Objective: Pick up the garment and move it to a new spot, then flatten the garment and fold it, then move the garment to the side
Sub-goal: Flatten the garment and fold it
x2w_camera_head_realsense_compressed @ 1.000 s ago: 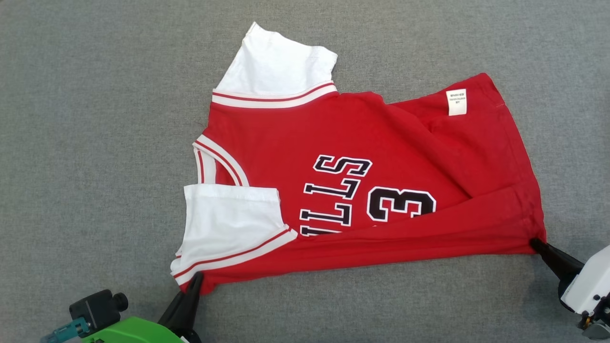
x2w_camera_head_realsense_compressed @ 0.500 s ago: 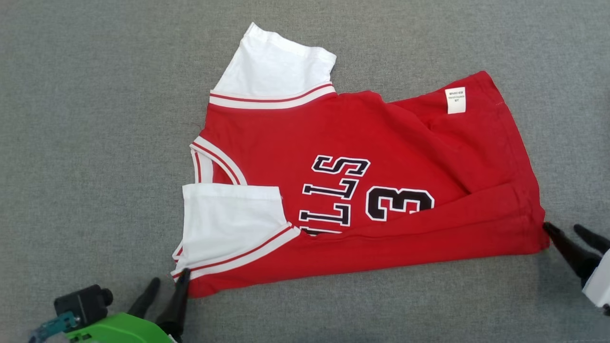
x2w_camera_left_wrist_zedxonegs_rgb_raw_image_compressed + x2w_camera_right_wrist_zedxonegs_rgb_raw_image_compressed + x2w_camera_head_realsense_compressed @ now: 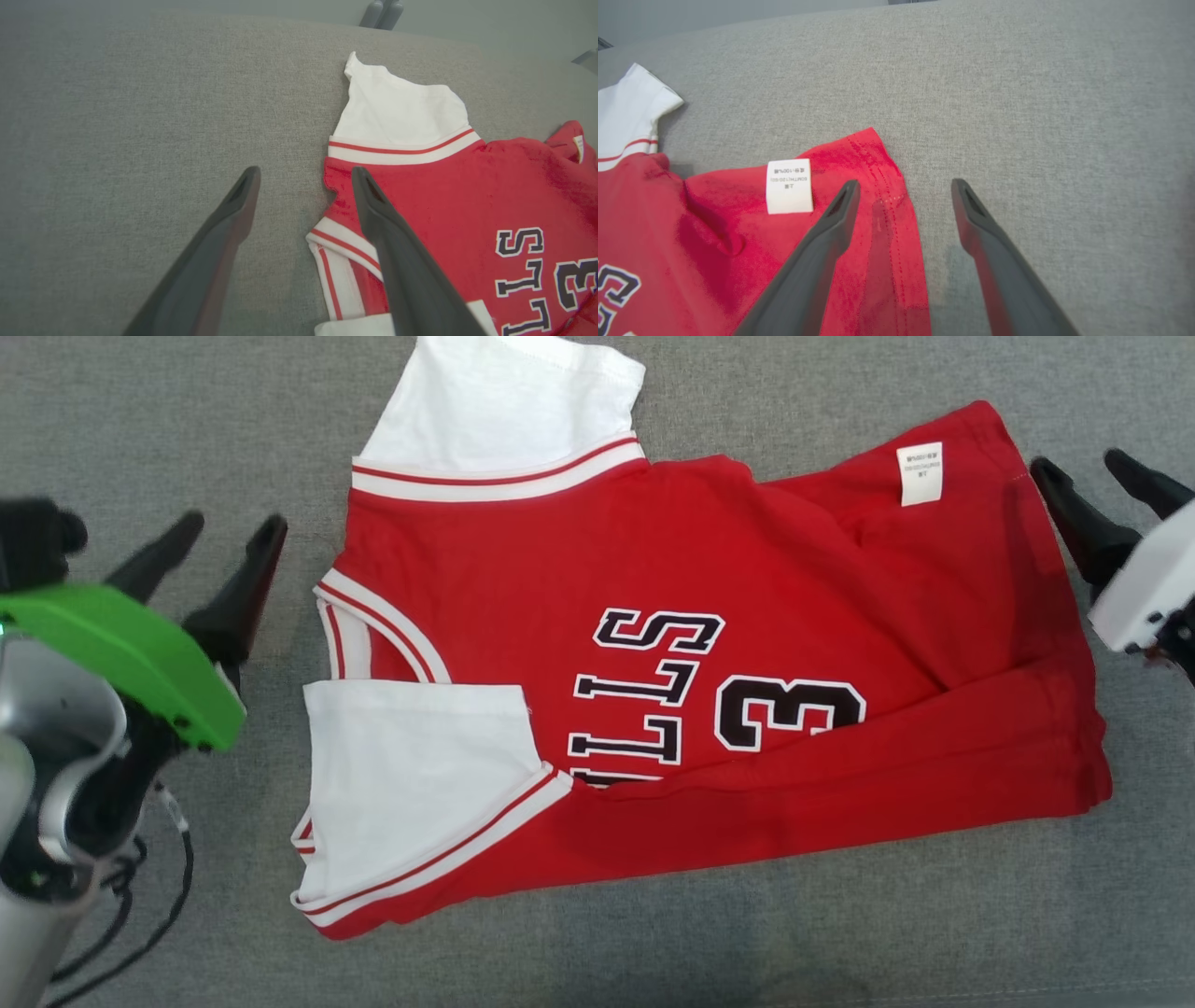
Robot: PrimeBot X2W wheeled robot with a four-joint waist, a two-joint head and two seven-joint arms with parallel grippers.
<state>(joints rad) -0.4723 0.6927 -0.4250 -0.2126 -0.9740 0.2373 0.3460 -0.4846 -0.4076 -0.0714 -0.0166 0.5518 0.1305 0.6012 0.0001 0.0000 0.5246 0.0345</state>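
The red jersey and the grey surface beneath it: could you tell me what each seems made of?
Jersey: probably soft matte knit, cotton or a blend; it creases softly and has stitched hems. Grey surface: apparently matte woven fabric, judging by its fine flecked weave.

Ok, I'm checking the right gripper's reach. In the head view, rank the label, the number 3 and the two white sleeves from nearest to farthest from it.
1. Label, just left of the right gripper.
2. Number 3, mid-shirt.
3. Top sleeve, far edge.
4. Lower sleeve, opposite corner.
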